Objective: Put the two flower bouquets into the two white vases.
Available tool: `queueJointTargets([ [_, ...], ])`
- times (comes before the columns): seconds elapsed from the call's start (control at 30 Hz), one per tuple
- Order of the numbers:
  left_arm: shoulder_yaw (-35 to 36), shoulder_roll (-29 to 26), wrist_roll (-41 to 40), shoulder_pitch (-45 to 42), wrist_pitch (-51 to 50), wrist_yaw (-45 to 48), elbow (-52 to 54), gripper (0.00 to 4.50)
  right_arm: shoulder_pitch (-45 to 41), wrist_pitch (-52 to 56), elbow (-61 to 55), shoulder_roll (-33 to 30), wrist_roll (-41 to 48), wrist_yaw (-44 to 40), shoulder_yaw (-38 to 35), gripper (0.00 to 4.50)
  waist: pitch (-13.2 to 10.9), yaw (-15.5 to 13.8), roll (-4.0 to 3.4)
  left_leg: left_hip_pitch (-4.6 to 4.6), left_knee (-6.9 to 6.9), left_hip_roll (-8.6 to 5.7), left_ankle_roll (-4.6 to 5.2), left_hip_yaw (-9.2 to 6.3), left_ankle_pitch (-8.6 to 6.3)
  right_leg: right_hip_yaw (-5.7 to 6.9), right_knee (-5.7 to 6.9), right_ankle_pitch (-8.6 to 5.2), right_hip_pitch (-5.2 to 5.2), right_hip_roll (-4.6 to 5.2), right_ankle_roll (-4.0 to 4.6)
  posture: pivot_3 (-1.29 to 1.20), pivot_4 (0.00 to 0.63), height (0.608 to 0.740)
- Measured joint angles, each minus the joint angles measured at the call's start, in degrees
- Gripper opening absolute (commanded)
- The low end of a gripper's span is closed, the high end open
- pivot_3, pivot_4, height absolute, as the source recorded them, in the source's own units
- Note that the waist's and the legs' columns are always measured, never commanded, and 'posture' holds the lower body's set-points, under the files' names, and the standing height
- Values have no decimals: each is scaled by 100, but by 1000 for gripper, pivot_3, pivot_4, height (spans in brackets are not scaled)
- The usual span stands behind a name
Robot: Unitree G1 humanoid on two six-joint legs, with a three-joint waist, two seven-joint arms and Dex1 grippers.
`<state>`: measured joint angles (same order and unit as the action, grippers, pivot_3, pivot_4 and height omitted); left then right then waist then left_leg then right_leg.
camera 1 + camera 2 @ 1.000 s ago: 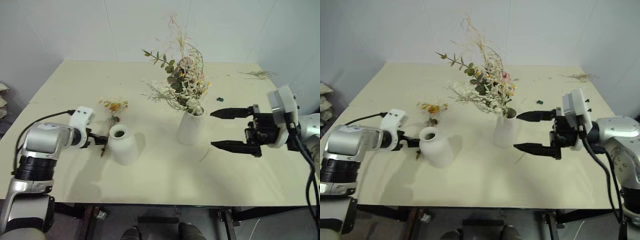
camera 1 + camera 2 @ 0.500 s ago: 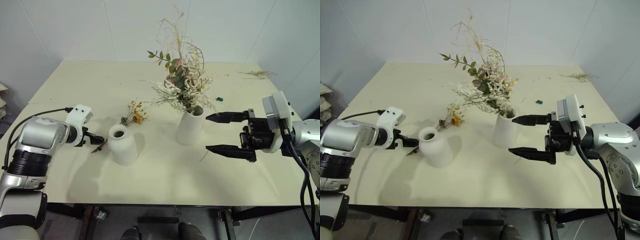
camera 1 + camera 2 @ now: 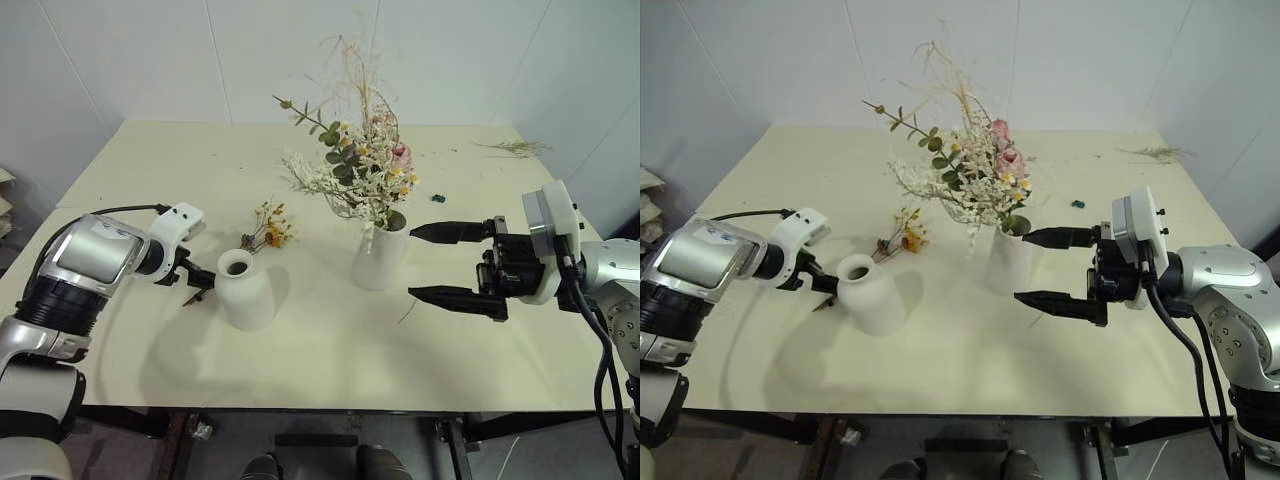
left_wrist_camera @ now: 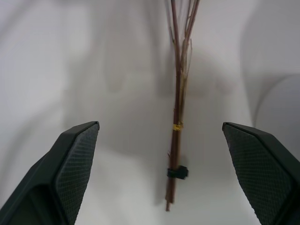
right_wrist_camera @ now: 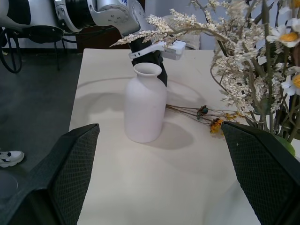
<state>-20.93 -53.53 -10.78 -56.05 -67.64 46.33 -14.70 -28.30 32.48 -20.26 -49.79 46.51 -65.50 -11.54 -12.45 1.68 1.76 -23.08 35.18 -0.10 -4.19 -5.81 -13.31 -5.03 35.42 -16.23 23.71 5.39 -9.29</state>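
Left eye view: big bouquet point(image 3: 362, 170) stands in the tall vase point(image 3: 379, 255) at frame centre, as before; right claw point(image 3: 433, 262) gapes empty just right of it, unmoved. Small bouquet point(image 3: 262, 230), a second ago farther left, lies flat behind the squat vase point(image 3: 244, 290) at centre-left; left claw point(image 4: 161, 176) spread, stems ungripped.

Matte white on both vases point(image 3: 246, 290) point(image 3: 379, 257); yellow-orange blooms on sparse bouquet point(image 3: 268, 228); white, green, pink, beige in bushy bouquet point(image 3: 362, 165); pale cream bench point(image 3: 320, 350); black tool fingers point(image 3: 455, 232).
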Motion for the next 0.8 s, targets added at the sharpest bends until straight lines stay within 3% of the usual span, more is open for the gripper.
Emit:
queueJointTargets([
  [0.37,-559,504,772,-347,1065,708,-1286,4500,176,27,-335,2,92,353,-31,4413,0,-4,0,-1,2,0,2,0,0,0,4,0,0,0,0,0,150,740],
  [0.47,-559,554,897,-360,1211,798,-1360,3939,201,34,-407,6,177,441,-46,4500,0,-5,0,2,6,0,2,0,1,-1,11,0,-1,0,0,0,150,740],
  [0.8,-513,627,1126,-406,1509,971,-1596,959,235,-5,-470,6,266,480,-147,4500,0,20,0,9,9,1,5,0,5,-1,18,1,-3,-1,1,0,150,740],
])
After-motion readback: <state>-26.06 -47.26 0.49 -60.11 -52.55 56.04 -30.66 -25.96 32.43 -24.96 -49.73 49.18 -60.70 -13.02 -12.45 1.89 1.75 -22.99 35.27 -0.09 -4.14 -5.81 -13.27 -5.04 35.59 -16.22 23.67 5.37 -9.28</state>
